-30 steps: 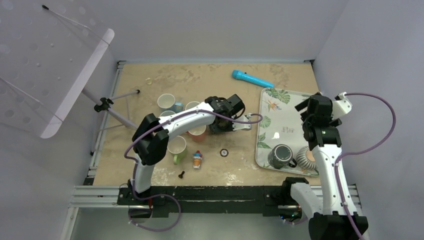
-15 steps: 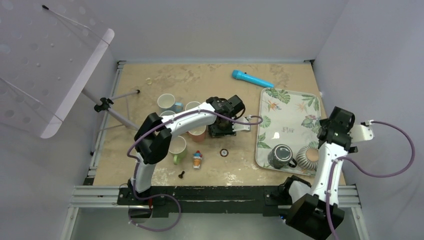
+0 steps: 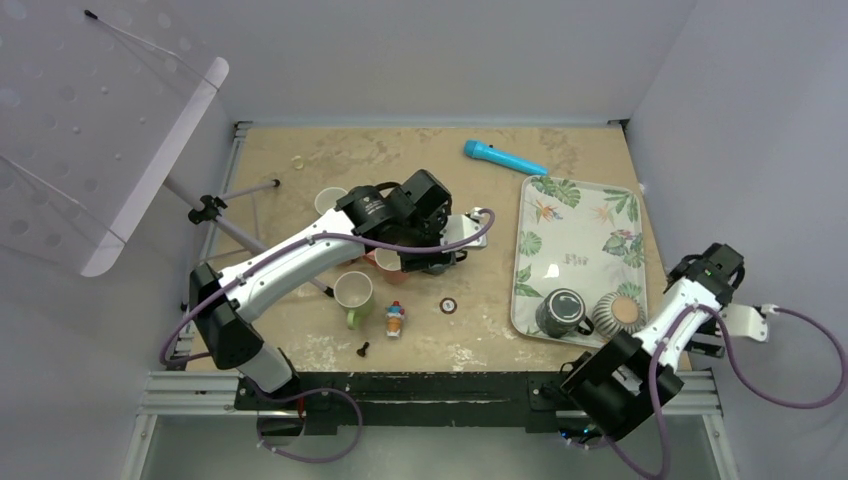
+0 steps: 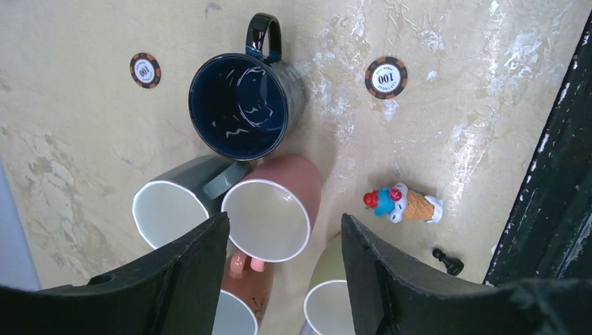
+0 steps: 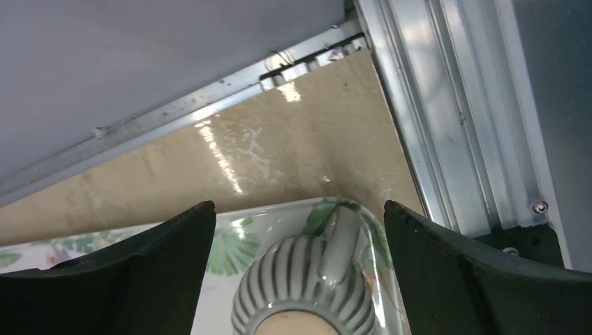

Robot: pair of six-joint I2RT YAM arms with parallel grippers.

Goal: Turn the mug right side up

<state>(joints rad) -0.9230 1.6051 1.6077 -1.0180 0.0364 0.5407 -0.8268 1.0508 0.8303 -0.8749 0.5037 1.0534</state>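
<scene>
Top cam: left tool (image 3: pixel 432 258) hangs over mug cluster mid-worktop (image 3: pixel 400 150). At 3 o'clock, tray (image 3: pixel 575 235) carries dark mug (image 3: pixel 563 312) & striped mug (image 3: pixel 615 313), both prob. bottom-up.

Left wrist: jaws apart, gripping nothing. Blue mug (image 4: pixel 241 105) stands mouth-up on worktop at tool's 12 o'clock, so looks done. Risk: pink mug (image 4: pixel 265 220) shows btwn jaws, grey mug (image 4: pixel 171 213) just beside it. A low or sideways exit could clip a rim & knock it into blue mug.

Right wrist: right tool (image 5: pixel 299 209) wide open, empty, above striped mug's handle. Dropping here could shove it vs tray edge.

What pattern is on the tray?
Green leaves on white; tray shows best in top external view.
</scene>
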